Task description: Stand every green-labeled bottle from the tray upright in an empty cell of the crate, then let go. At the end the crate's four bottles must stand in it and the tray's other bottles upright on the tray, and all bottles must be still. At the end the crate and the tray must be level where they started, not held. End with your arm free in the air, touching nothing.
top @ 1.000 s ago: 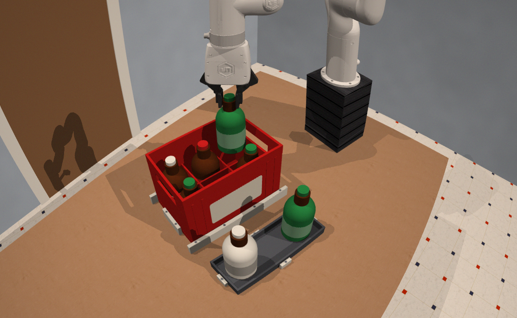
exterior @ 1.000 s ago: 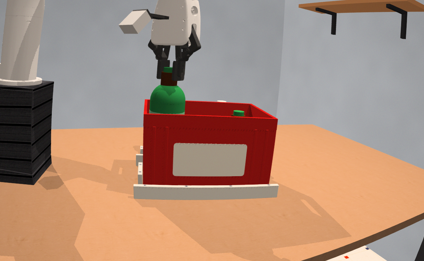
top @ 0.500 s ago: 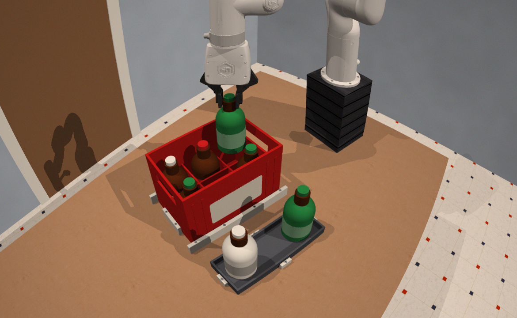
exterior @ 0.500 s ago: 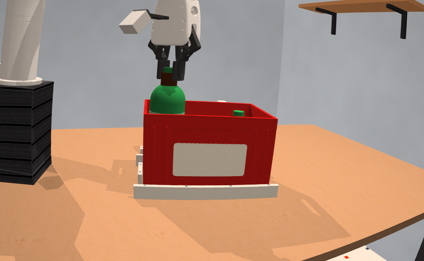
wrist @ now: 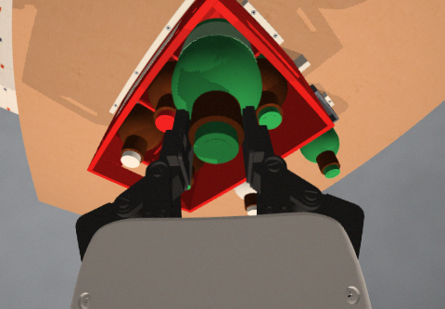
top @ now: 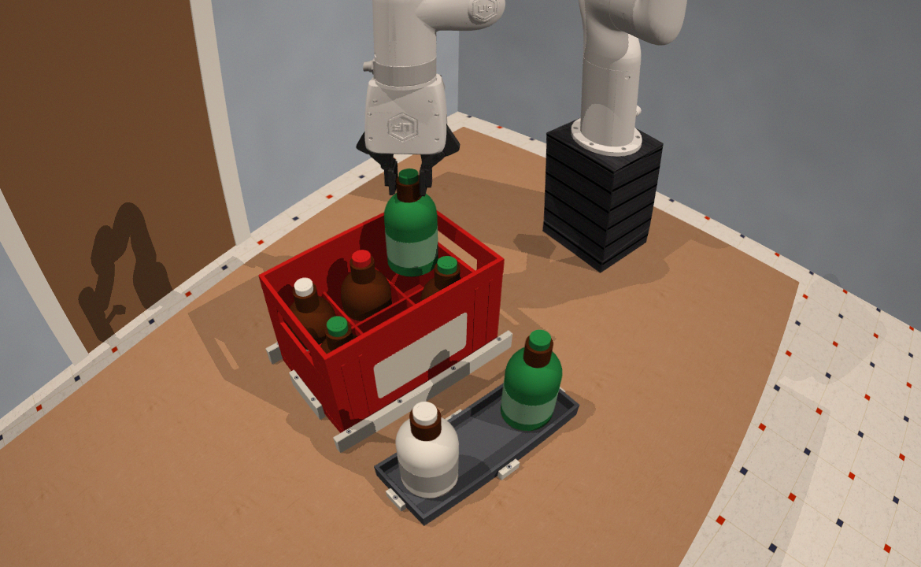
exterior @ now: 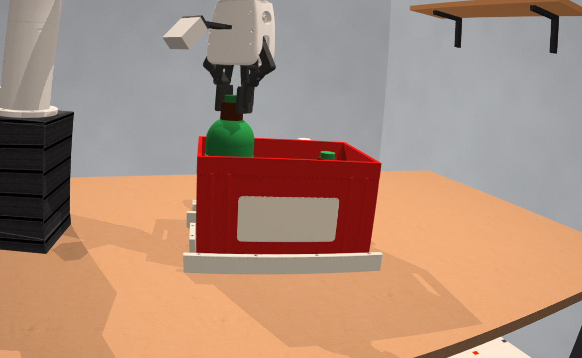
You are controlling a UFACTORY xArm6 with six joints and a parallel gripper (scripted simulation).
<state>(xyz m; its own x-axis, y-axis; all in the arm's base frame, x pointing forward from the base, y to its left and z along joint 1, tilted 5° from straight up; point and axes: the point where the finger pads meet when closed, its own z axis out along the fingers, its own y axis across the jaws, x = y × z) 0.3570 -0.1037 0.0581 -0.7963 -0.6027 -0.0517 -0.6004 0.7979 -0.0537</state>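
Observation:
My gripper [top: 407, 180] is shut on the neck of a green-labeled bottle [top: 411, 236]. It holds the bottle upright, its lower part inside the back corner cell of the red crate [top: 382, 313]. The exterior view shows the gripper [exterior: 233, 103], the bottle's shoulder [exterior: 230, 137] above the crate rim and the crate [exterior: 286, 200]. The wrist view shows the fingers around the bottle's neck [wrist: 215, 82]. The crate holds a red-capped bottle [top: 364, 282], a white-capped bottle [top: 306, 304] and two green-capped bottles [top: 338, 331] [top: 445, 271]. A second green-labeled bottle [top: 532, 384] stands upright on the dark tray [top: 478, 447].
A white-labeled bottle [top: 427, 451] stands upright at the tray's near end. Pale stop rails [top: 425, 391] border the crate. The arm's black base block [top: 601, 204] stands behind and to the right of the crate. A wall shelf [exterior: 498, 13] hangs high at the right.

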